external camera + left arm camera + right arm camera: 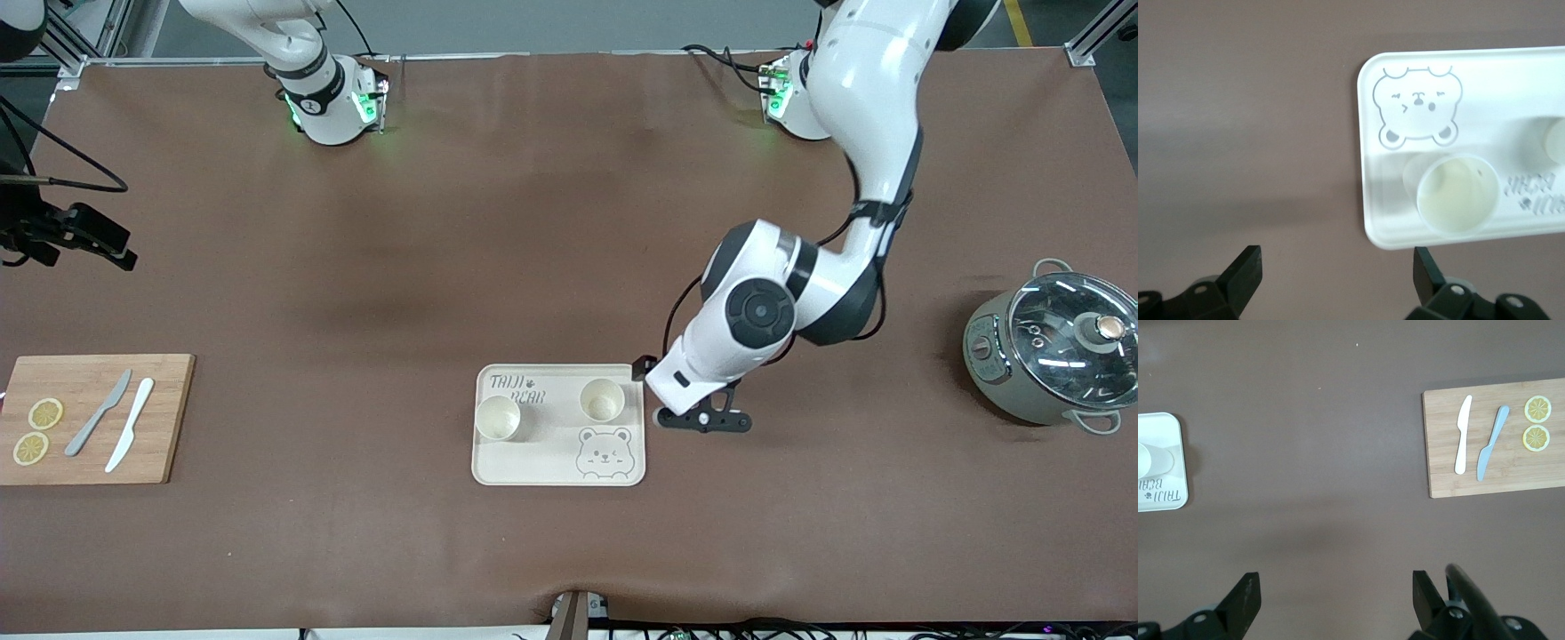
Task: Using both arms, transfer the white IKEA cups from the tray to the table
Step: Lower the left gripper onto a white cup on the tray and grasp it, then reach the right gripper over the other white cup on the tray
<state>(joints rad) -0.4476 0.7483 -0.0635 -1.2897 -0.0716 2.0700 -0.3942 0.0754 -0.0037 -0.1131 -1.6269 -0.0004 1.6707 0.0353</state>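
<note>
The two small cream-white handleless tapered cups, one (498,418) toward the right arm's end and one (602,399) toward the left arm's end, stand upright and apart on a cream rectangular tray (542,467) printed with a bear face and lettering. In the front view the tray lies on a wide brown table covering (444,222), at the side nearer the camera. Toward the right arm's end of the table lies a light wooden cutting board (169,418) bearing a grey knife (99,413), a white knife (130,436) and two round lemon slices (44,413). Toward the left arm's end sits a grey-green cooking pot with a glass lid (1058,351). Metal frame rails run along the table's edge by the arm bases. The left arm bends down from its base, and its black two-finger left gripper (704,418) hangs just beside the tray's edge, close to the nearer cup, holding nothing. The right arm is held up and out to the side of its base, waiting.

In the left wrist view, the left gripper's fingers (1245,270) are spread wide over bare brown covering, with the tray's corner, the bear print and one empty cup in sight.

In the right wrist view, the right gripper (1331,600) is high over the table between tray and cutting board, its fingers (1245,593) spread wide and empty.
</note>
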